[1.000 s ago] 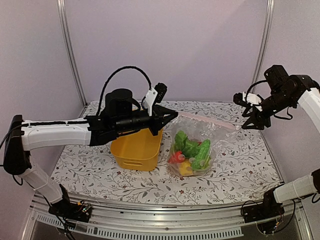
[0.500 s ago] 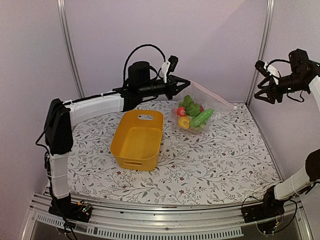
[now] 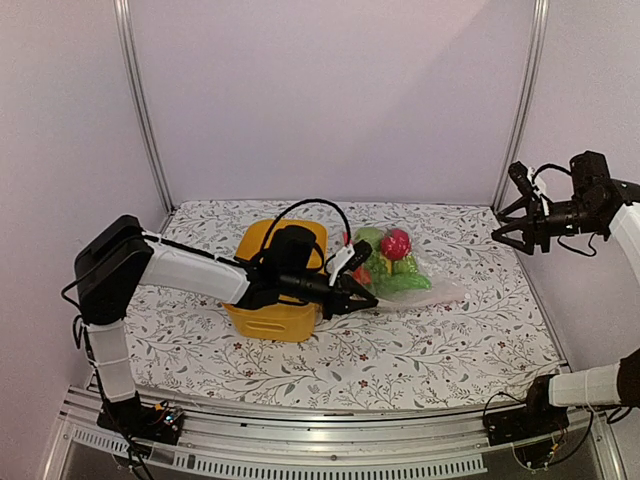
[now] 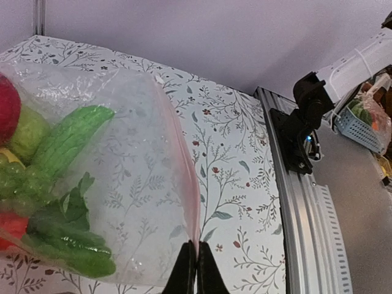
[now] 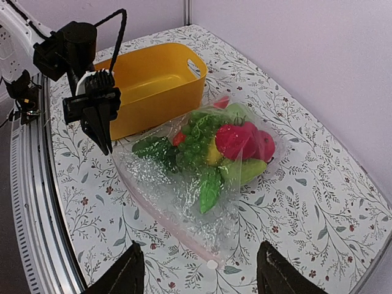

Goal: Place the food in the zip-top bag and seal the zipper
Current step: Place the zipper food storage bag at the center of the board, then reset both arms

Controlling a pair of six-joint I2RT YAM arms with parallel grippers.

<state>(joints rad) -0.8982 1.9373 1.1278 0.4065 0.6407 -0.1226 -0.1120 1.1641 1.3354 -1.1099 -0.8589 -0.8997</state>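
The zip-top bag (image 3: pixel 415 285) lies on the table to the right of the tub, with the food (image 3: pixel 392 252) inside it: red, green and yellow pieces. In the left wrist view my left gripper (image 4: pixel 196 250) is shut on one end of the pale pink zipper (image 4: pixel 185 177), and the bag (image 4: pixel 122 177) and food (image 4: pixel 64 144) spread out to its left. My right gripper (image 3: pixel 503 227) hangs open in the air at the far right, well away from the bag. Its view looks down on the bag (image 5: pixel 184 184), the food (image 5: pixel 236 141), the zipper (image 5: pixel 160 208) and the left gripper (image 5: pixel 105 146).
A yellow tub (image 3: pixel 258 315) stands on the flowered table (image 3: pixel 450 340) behind the left arm; the right wrist view shows the tub (image 5: pixel 147 82) with nothing in it. Metal rails run along the table's near edge (image 3: pixel 330 450).
My left arm has swung the bag down from high at the back and laid it on the table beside the tub. My right gripper has moved a little and its jaws have widened.
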